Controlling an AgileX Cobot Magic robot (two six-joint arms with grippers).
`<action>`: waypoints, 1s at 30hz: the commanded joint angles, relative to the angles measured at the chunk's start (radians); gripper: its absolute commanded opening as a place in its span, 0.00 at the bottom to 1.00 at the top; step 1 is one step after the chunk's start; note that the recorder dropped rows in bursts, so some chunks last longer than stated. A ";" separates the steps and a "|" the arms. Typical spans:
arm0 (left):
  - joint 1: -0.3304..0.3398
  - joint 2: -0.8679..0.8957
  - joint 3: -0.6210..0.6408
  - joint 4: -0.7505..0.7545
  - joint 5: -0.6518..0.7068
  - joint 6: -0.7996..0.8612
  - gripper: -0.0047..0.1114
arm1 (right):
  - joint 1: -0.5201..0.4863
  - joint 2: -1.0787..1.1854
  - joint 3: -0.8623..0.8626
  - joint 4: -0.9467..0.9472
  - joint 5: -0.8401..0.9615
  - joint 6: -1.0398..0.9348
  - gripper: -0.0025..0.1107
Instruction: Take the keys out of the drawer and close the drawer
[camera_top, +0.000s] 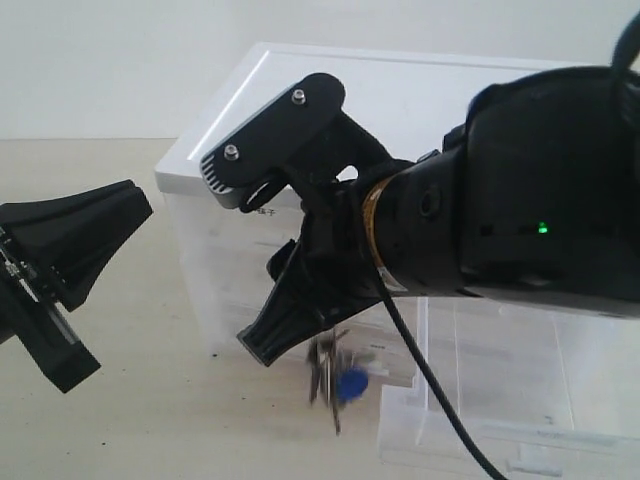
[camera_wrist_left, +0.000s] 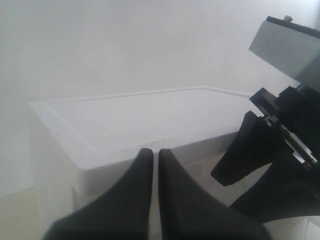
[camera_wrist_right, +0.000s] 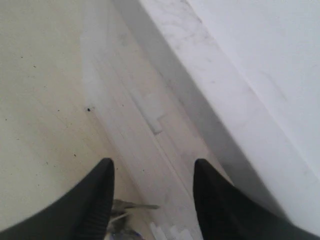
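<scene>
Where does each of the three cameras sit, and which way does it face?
Left wrist view: on the left arm, behind the shut left end effector; faces across the top of the white cabinet; the right arm shows.
Right wrist view: on the right arm, looking down through the open right end effector at the table, the cabinet front and the keys.
Exterior view: raised in front of the cabinet, facing it; both arms show.
Shared: the exterior and right wrist views both show the keys.
</scene>
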 joint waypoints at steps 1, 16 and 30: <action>-0.004 -0.005 0.004 -0.001 -0.010 0.001 0.08 | -0.007 -0.003 0.002 -0.027 0.010 0.001 0.40; -0.004 -0.005 0.004 0.107 -0.010 -0.042 0.08 | -0.005 -0.181 0.002 -0.021 0.101 -0.019 0.02; -0.476 0.099 -0.233 0.708 0.239 -0.323 0.08 | -0.007 -0.492 0.208 -0.372 0.256 0.288 0.02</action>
